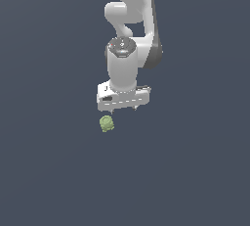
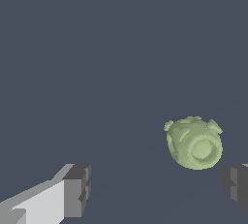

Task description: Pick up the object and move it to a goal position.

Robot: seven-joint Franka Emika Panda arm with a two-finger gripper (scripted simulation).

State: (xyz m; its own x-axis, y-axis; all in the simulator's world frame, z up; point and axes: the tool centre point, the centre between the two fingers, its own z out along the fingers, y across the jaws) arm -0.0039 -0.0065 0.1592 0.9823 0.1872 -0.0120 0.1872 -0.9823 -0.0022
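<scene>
Olive-green lumpy object is seen lying on the plain dark grey floor, just below the white gripper in the exterior view and toward that view's left of it. The fingers are spread wide apart, released and grasping nothing. In the wrist view, the object sits near one fingertip, untouched.

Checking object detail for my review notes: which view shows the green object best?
The wrist view: the green object appears large, its bumpy surface clear, between the open gripper fingers. The exterior view shows it only as a tiny blob below the gripper.
</scene>
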